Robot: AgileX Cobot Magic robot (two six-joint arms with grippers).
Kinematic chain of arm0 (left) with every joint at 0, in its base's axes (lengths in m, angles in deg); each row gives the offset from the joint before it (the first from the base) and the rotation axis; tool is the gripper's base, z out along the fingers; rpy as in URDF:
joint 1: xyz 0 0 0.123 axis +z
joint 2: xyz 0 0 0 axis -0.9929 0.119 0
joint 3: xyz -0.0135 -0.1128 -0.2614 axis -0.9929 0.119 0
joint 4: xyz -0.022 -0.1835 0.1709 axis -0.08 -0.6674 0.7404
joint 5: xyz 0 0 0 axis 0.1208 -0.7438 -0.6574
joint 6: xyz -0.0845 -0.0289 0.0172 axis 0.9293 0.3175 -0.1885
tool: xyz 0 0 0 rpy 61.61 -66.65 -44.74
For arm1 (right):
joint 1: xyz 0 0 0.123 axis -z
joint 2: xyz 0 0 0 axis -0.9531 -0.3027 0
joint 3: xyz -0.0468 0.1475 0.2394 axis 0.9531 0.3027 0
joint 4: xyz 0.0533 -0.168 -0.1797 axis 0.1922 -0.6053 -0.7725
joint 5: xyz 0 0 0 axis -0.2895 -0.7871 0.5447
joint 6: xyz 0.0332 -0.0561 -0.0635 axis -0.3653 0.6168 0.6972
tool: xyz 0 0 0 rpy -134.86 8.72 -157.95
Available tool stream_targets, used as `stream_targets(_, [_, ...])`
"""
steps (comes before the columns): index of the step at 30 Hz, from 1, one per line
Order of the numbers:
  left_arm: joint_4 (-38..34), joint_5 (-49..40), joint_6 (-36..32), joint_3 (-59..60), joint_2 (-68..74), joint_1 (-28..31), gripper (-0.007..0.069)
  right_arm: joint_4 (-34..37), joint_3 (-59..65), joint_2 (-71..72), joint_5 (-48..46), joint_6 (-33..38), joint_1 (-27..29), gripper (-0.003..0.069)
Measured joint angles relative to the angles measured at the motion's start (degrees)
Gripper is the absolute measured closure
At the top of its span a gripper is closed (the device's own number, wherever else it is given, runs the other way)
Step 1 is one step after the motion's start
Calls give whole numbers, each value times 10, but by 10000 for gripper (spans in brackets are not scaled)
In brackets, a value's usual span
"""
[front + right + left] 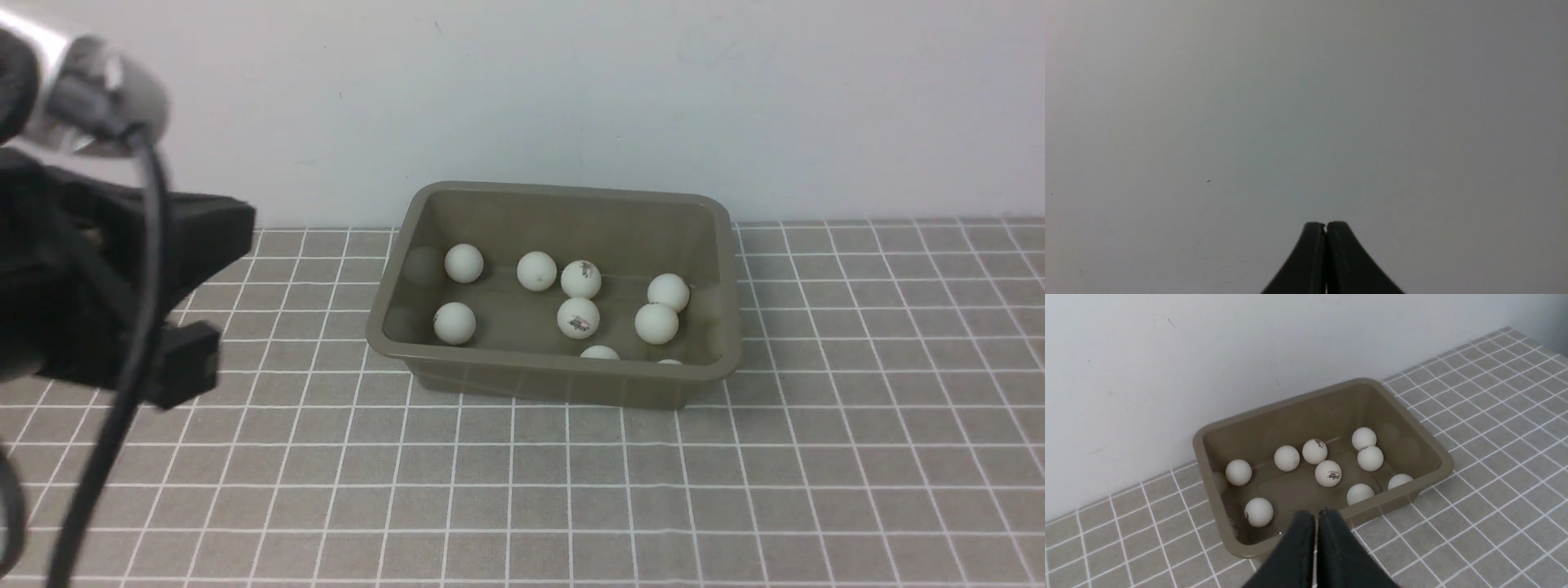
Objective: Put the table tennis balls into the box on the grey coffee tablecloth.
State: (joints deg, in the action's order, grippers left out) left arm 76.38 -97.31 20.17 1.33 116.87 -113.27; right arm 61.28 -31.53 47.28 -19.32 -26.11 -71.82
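The olive-grey box (pixel 555 371) (pixel 1220 428) stands on the grey coffee tablecloth (pixel 571 490) (pixel 1494 498) close to the wall. Several white table tennis balls (pixel 578 318) (pixel 1328 473) lie on its floor, some with dark logos. My left gripper (pixel 1316 514) hangs raised on the near left side of the box, its black fingers pressed together with nothing between them. In the front view only the left arm's dark wrist body (pixel 98 294) shows at the left edge. My right gripper (pixel 1326 225) is shut and empty, facing a bare grey-white wall, and does not appear in the front view.
A white wall (pixel 571 98) rises directly behind the box. A black cable (pixel 122 392) hangs from the left arm down over the cloth at the front left. The gridded cloth stretches in front of and to the right of the box.
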Motion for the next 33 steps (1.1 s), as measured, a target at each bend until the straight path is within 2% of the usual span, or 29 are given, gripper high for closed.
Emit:
stream_targets(5, [6,-26,0,6,-84,0,629,0,0,0,0,0,0,672])
stream_targets(10, [50,-29,11,45,-167,6,629,0,0,0,-1,0,0,672])
stream_targets(15, [74,32,36,229,-311,98,629,0,0,0,-1,0,0,672])
stream_targets(17, [74,51,36,334,-378,155,629,0,0,0,-1,0,0,672])
stream_targets(22, [72,72,36,494,-431,234,629,0,0,1,0,0,0,672])
stream_targets(24, [67,78,35,525,-432,247,629,0,0,1,-2,0,0,672])
stream_targets(33, [58,105,30,530,-432,258,629,0,0,1,-3,0,0,672])
